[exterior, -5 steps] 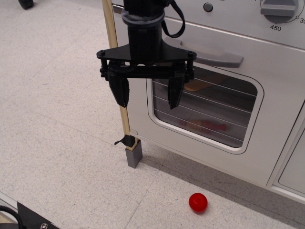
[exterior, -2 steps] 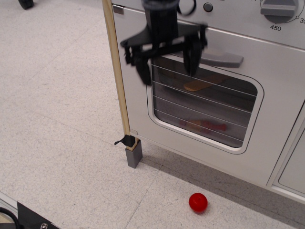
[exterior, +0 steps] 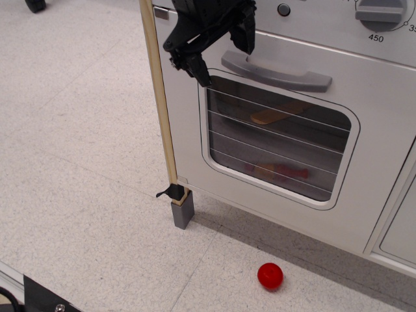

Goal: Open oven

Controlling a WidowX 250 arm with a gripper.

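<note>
The white toy oven (exterior: 377, 149) fills the right of the view. Its door is shut, with a rounded clear wire-lined window (exterior: 279, 140) and a grey bar handle (exterior: 279, 71) above it. A grey dial (exterior: 383, 13) sits on the panel at the top right. My black gripper (exterior: 224, 55) is open, tilted, at the left end of the handle. One finger (exterior: 198, 65) hangs left of the handle; the other finger (exterior: 247, 36) is above it. The jaws stand apart and hold nothing.
A wooden trim post (exterior: 159, 97) runs down the oven's left edge to a grey foot (exterior: 182, 211). A red ball (exterior: 270, 275) lies on the speckled floor in front. A plain cabinet door (exterior: 400, 227) is at the far right.
My gripper has moved level from in front of the window's left side to the left end of the handle and has tilted. It stays open. The oven door has not moved.
</note>
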